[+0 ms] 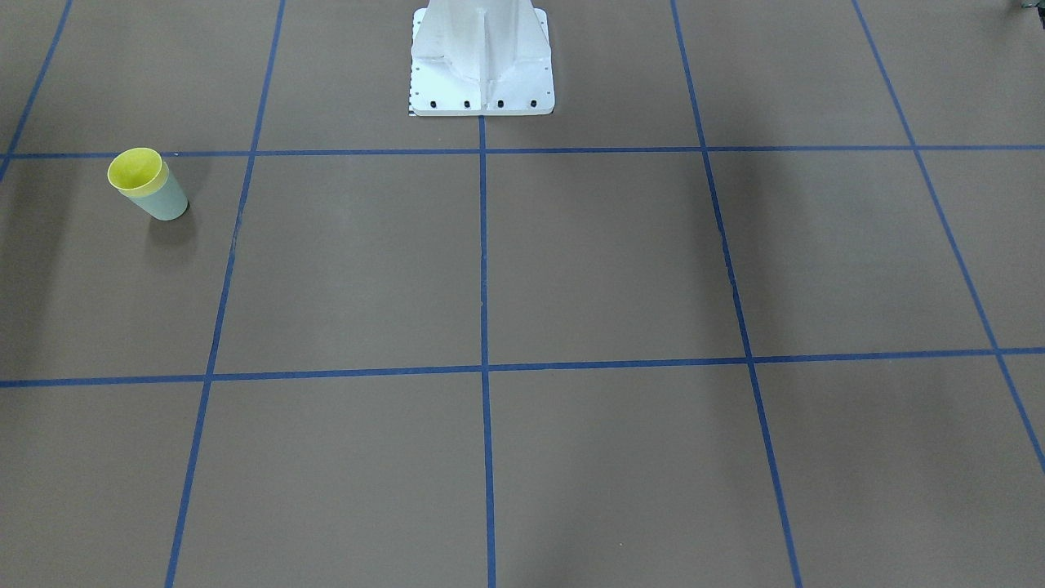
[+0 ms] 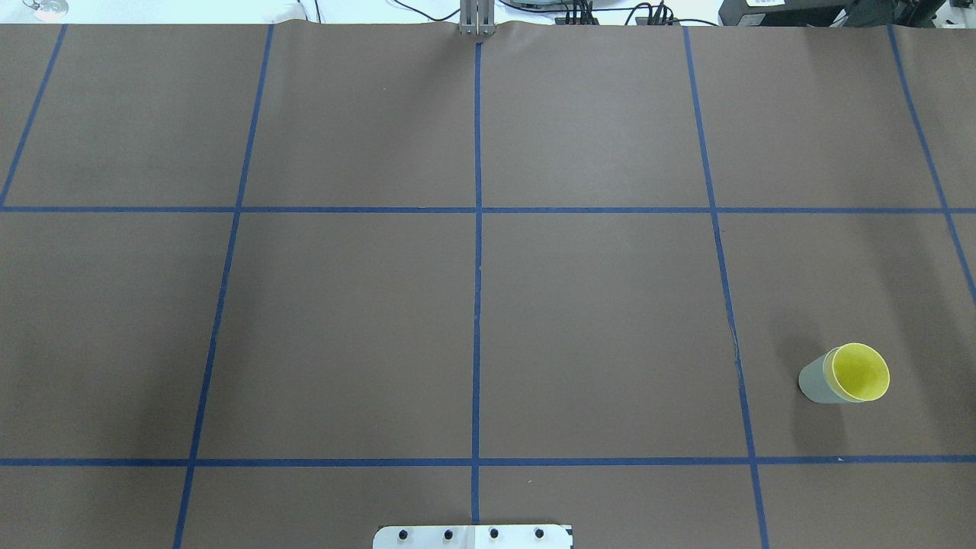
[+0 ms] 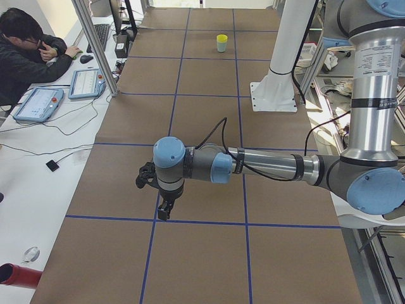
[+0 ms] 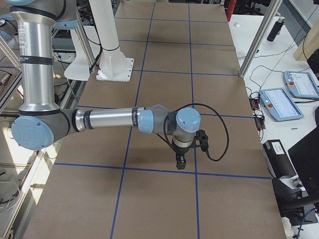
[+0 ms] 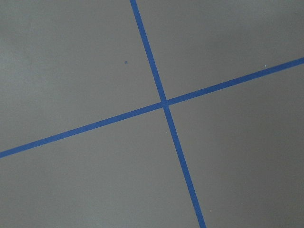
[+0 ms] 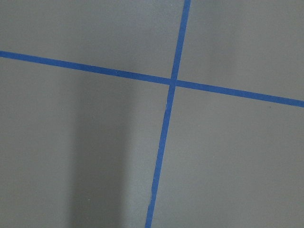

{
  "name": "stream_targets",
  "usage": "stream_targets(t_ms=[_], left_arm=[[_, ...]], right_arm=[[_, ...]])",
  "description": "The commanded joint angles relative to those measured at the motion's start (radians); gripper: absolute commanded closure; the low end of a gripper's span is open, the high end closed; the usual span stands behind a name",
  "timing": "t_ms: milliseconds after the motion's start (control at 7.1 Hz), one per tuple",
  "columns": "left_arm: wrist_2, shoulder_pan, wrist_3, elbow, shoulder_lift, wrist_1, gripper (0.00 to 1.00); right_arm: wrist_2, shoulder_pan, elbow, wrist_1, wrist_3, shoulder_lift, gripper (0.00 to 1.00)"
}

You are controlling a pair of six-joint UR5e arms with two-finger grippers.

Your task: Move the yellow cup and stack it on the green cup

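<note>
Where the robot's right half of the table (image 2: pixel 343 328) meets its outer column of squares: one stacked pair of tumblers, upright.

Item 1: yellow cup (image 2: pixel 860 371). Bright yellow plastic, seated inside the other tumbler, with only its rim band and inner wall showing.

Item 2: green cup (image 2: pixel 814 379). Pale mint plastic, base on the brown table, carrying the yellow one. It stands clear of the blue tape lines (image 2: pixel 477 305), in the middle row of squares and nearer the line on the robot's side. Nothing touches the pair.

Item 3: left gripper (image 3: pixel 163 210). Seen in the left side view only, pointing down over a tape line, well apart from the cups. Whether its jaws are spread or pressed together cannot be told. Its wrist camera shows only brown surface and a tape crossing.

Item 4: right gripper (image 4: pixel 180 160). Seen in the right side view only, pointing down just above a tape line. Jaw state likewise cannot be told. Its wrist camera shows a tape crossing and a soft shadow.

Item 5: white pedestal base (image 1: pixel 482 61), bolted at the robot's edge of the table.

Item 6: seated operator (image 3: pixel 28 50) at a side desk, with two control tablets (image 3: pixel 38 104) beside him.
</note>
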Motion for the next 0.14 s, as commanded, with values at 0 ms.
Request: stream_targets(t_ms=[0], left_arm=[[0.0, 0.0, 0.001, -0.001, -0.001, -0.002, 0.0]], right_arm=[[0.0, 0.0, -0.001, 0.0, 0.0, 0.001, 0.0]])
